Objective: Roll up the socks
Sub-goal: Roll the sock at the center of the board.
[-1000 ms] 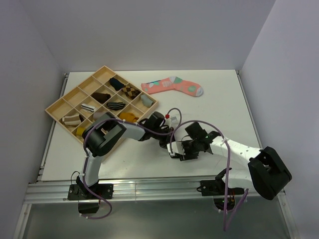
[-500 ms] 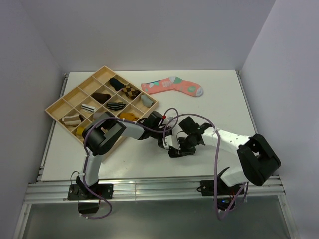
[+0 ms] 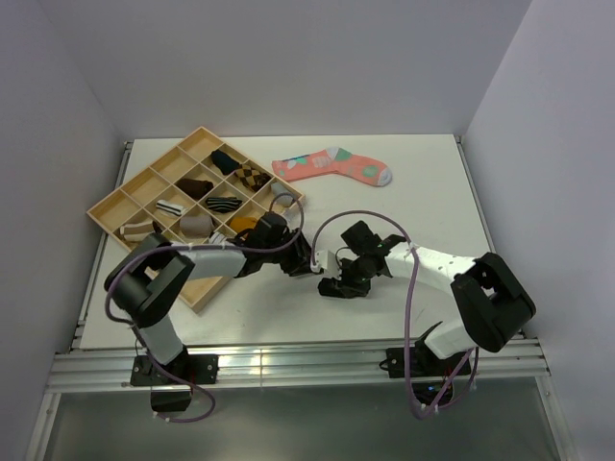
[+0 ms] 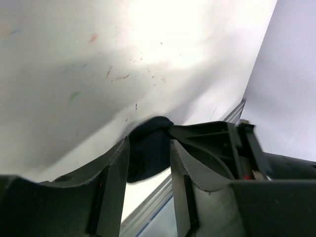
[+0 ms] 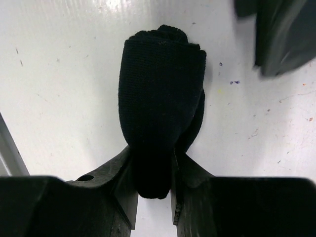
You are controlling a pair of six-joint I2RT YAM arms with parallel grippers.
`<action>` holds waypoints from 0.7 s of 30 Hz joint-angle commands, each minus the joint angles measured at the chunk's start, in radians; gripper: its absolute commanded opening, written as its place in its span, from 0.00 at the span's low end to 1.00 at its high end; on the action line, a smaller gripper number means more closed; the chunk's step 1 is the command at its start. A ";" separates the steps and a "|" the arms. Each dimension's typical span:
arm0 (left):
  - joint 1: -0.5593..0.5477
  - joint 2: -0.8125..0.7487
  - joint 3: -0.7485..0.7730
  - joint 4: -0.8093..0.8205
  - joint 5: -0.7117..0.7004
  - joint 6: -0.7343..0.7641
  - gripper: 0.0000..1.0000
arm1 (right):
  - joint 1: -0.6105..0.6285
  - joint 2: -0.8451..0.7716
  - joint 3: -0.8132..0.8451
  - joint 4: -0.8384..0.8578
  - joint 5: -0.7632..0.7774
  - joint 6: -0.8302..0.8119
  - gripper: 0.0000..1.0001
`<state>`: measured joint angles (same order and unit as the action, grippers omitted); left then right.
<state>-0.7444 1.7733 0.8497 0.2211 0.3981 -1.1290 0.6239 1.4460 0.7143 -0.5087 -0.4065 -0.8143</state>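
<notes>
The black sock point(image 5: 160, 94) is a rolled bundle lying on the white table. My right gripper point(image 5: 152, 150) is shut on its near end. In the top view the right gripper point(image 3: 338, 285) sits at the table's middle front. My left gripper point(image 4: 149, 143) is open, and the black sock point(image 4: 148, 154) lies just beyond its fingertips, apart from them. In the top view the left gripper point(image 3: 306, 263) is just left of the right one. A mustard-yellow bundle point(image 3: 245, 225) lies in a tray compartment behind the left arm.
A wooden compartment tray point(image 3: 106, 206) with several small sock bundles stands at the back left. A pink patterned sock point(image 3: 332, 165) lies flat at the back middle. The table's front rail point(image 3: 288, 360) runs close below both grippers.
The left arm has dropped its elbow low to the left, and its gripper has drawn back slightly left. The right gripper has closed on the black sock.
</notes>
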 commanded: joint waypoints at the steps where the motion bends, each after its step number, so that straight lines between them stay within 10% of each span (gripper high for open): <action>1: 0.007 -0.129 -0.075 -0.011 -0.166 -0.107 0.44 | 0.008 0.040 -0.018 0.030 0.055 0.073 0.00; 21: -0.225 -0.178 -0.230 0.155 -0.522 -0.678 0.56 | 0.008 0.017 -0.006 0.144 0.072 0.204 0.00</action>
<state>-0.9485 1.5723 0.6048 0.2974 -0.0471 -1.7157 0.6258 1.4502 0.7116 -0.3904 -0.3553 -0.6369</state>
